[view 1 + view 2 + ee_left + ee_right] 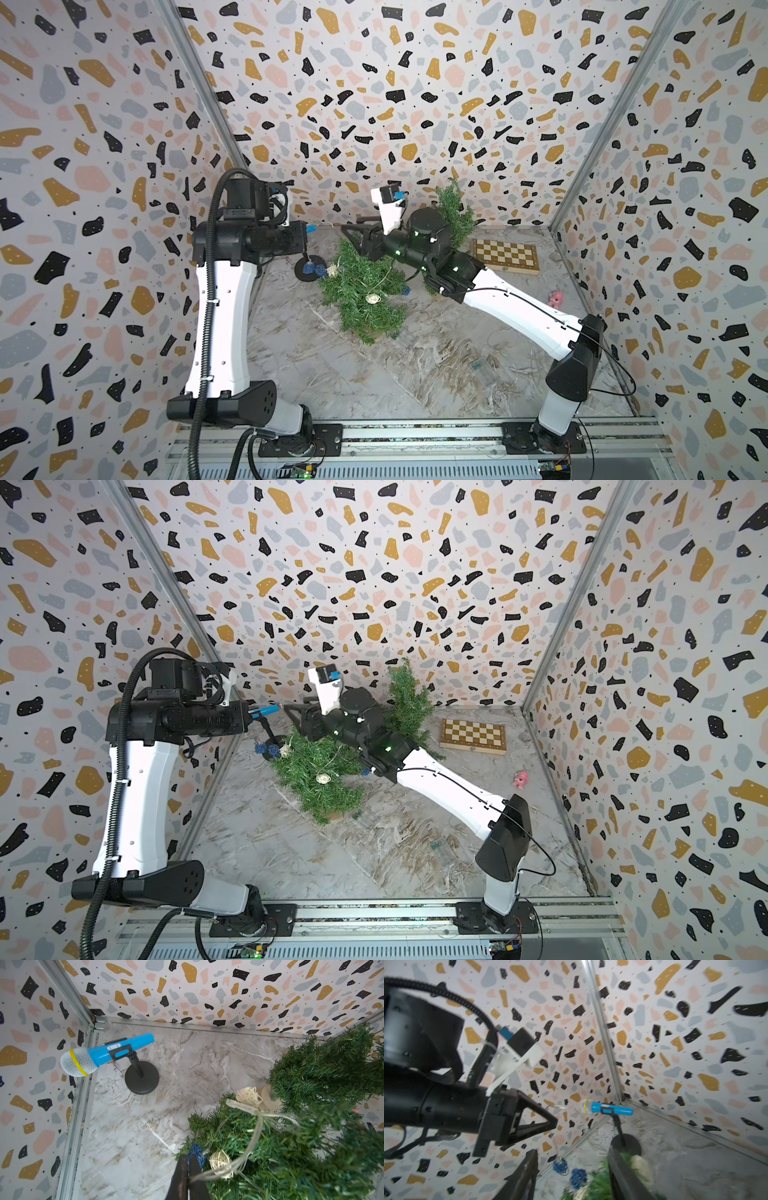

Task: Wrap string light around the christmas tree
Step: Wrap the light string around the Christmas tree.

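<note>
I see left end effector [188, 1165] clamped shut on the string light [220, 1162]; right end effector [572, 1157] jaws apart, empty, over the christmas tree [361, 291].

A wooden chessboard [505, 254] is laid flat on the marble-patterned table [374, 374], near the back wall and toward the right-hand corner in both top views. A small pink toy [555, 298] is seen nearer the front, well apart from the board and close to the side wall. In the opposite back corner a blue toy microphone [110, 1053] — white mesh head, yellow band — is clipped nearly level into a black stand [142, 1079] with a round base. The space is enclosed by terrazzo-patterned walls [374, 83].
</note>
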